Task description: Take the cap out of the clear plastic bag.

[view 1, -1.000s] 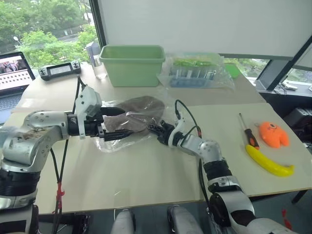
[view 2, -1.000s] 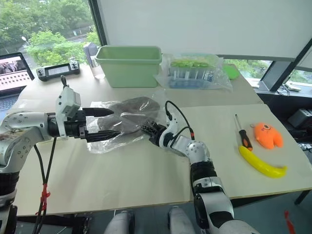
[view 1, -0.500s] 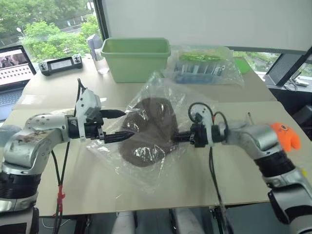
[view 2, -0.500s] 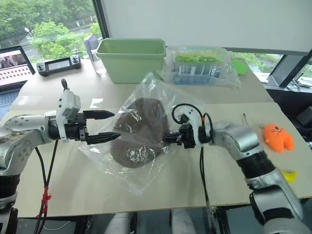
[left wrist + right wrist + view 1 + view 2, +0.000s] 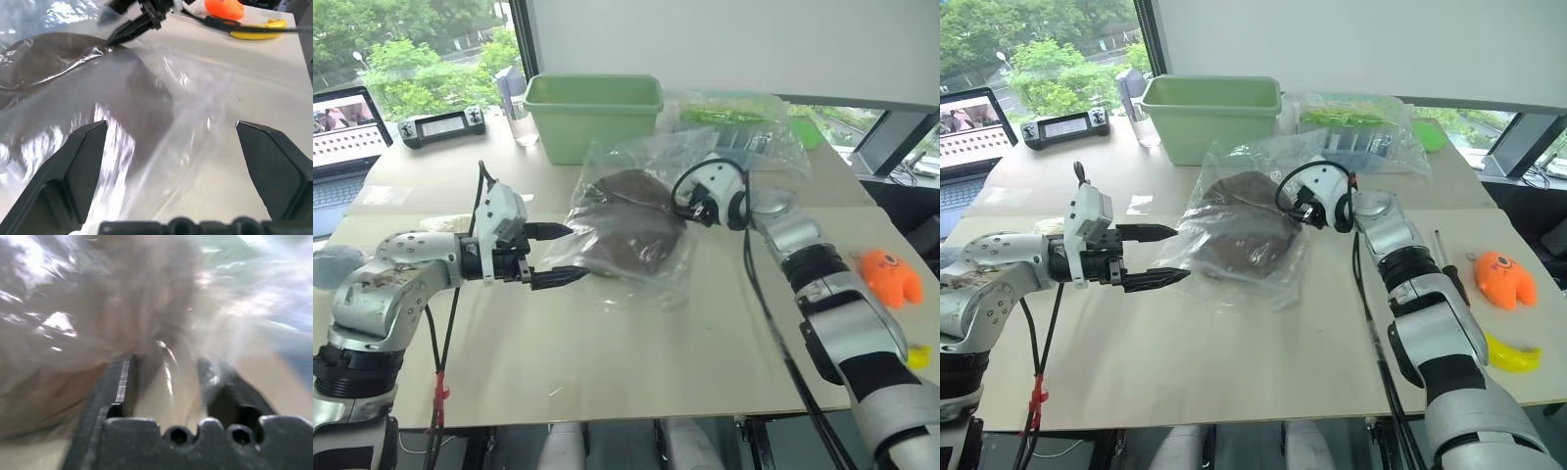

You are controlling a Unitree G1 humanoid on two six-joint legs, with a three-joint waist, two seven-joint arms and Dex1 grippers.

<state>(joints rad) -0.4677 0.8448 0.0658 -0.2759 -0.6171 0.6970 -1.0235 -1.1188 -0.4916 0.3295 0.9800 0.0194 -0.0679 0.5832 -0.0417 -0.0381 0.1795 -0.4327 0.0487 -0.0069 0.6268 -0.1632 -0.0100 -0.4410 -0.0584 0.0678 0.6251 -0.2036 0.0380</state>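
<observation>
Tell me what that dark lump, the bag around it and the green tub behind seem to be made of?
The cap looks like soft, matte brown fabric: it slumps without a firm shape. The clear plastic bag seems thin, glossy film, crinkled, with bright glints. The green tub appears to be rigid moulded plastic, smooth with a slight sheen and a rolled rim.

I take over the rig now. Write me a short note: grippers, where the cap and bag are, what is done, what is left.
Left gripper: open, holding nothing, at the left edge of the clear plastic bag.
Right gripper: fingers apart, at the bag's right side; grip unclear.
The bag lies on the table, in front of the green bin.
The cap is inside the bag.
Done: nothing. Left: take the cap out.
</observation>
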